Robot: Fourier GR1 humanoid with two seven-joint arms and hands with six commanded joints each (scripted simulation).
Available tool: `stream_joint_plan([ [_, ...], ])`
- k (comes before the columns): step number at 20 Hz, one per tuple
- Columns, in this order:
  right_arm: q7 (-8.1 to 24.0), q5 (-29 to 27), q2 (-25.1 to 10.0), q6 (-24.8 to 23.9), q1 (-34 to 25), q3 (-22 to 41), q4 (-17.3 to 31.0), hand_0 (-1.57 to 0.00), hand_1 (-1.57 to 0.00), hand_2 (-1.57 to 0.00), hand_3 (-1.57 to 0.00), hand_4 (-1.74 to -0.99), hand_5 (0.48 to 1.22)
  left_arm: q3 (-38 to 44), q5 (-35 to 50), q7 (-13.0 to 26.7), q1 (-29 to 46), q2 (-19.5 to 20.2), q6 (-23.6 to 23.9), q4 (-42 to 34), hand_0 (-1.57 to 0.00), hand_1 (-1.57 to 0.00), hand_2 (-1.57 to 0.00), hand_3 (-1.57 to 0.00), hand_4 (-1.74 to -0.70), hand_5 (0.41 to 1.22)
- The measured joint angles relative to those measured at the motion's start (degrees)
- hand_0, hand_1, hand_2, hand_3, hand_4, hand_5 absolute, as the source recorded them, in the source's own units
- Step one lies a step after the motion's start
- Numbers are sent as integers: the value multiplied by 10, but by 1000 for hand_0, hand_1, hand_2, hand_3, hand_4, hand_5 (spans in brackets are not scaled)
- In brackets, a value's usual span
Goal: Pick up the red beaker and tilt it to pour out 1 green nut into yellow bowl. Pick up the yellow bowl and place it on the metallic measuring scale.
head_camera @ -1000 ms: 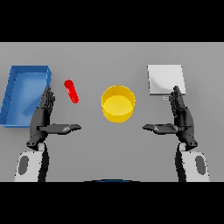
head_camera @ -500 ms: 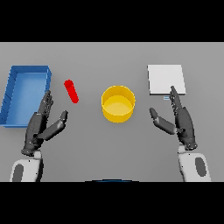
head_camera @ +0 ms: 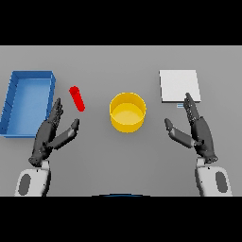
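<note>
Two dark hands hover open, holding nothing — left hand [head_camera: 49, 134] just below the small red cylindrical beaker [head_camera: 77, 98], right hand [head_camera: 197, 131] by the flat metallic scale [head_camera: 178, 85]; round yellow bowl [head_camera: 127, 111] sits between them on open grey tabletop [head_camera: 123, 160].

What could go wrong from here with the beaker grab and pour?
1. The red beaker sits upright beside the blue tray; the open left robot hand could knock it before closing on it.
2. The yellow bowl sits well to the beaker's right, so a pour begun too soon could drop the nut on the table.
3. The measuring scale lies just past the right robot hand; its fingertips could nudge it.
</note>
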Motion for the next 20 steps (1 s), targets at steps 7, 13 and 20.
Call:
stream_joint_plan([
  [7,2,-3,1,1,-8,-5,9,1,1,1,1,-1290,617,37,-14,-23,-119,4,22,144,1,1,1,1,-1214,651],
  [13,2,2,-2,-3,-9,-7,14,1,1,1,1,-1301,631,60,-16,-61,-204,-4,37,247,1,1,1,1,-1225,635],
  [20,14,10,-5,-8,-12,-7,11,1,1,1,1,-1301,644,69,-42,-97,-278,-9,62,357,1,1,1,1,-1270,675],
])
